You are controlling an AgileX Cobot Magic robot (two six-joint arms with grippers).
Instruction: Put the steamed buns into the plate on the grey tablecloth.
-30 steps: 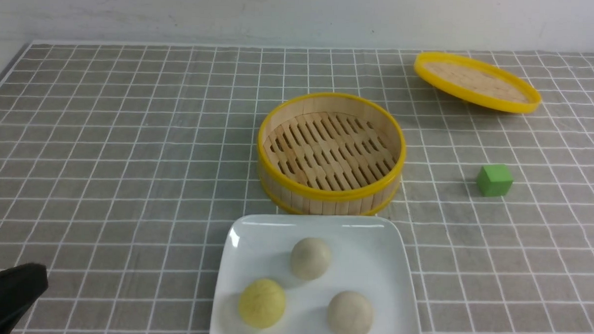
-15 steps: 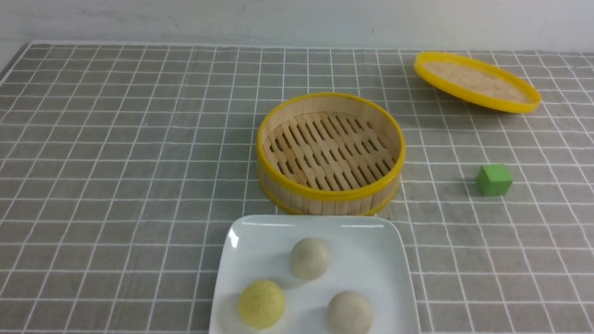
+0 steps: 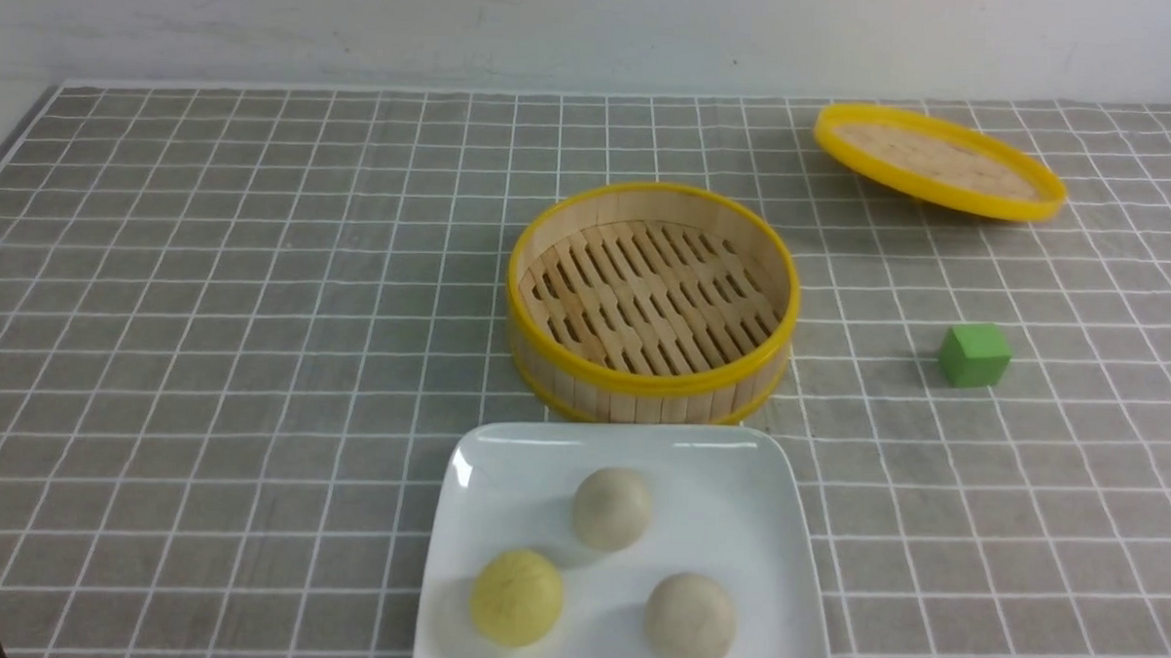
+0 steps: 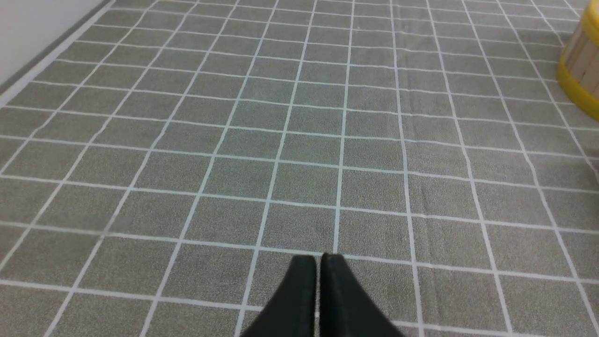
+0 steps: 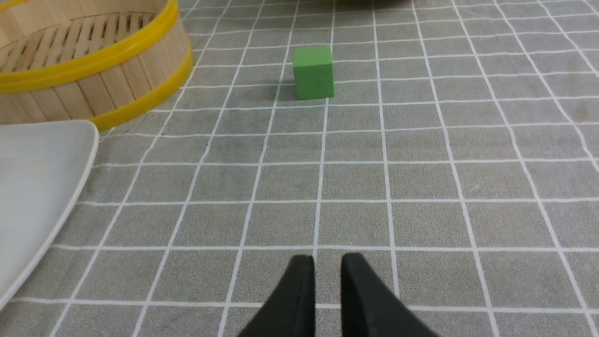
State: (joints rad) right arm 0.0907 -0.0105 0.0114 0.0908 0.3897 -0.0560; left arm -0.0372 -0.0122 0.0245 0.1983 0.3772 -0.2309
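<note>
Grey tablecloth [image 3: 206,306] — wide open left of plate [image 3: 503,462] — steamer [image 3: 652,302] just beyond.

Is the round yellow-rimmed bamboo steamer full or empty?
Empty: the round yellow-rimmed bamboo steamer shows only its bare slatted floor; all three buns sit on the white square plate.

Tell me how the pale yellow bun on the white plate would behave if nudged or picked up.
The pale yellow round steamed bun would probably roll if nudged, being ball-shaped on the glossy white square plate; the raised rim might stop it. Its smooth curved surface could slip from narrow fingertips unless gripped across its middle. It looks light for its size, though the pictures cannot confirm that.
</note>
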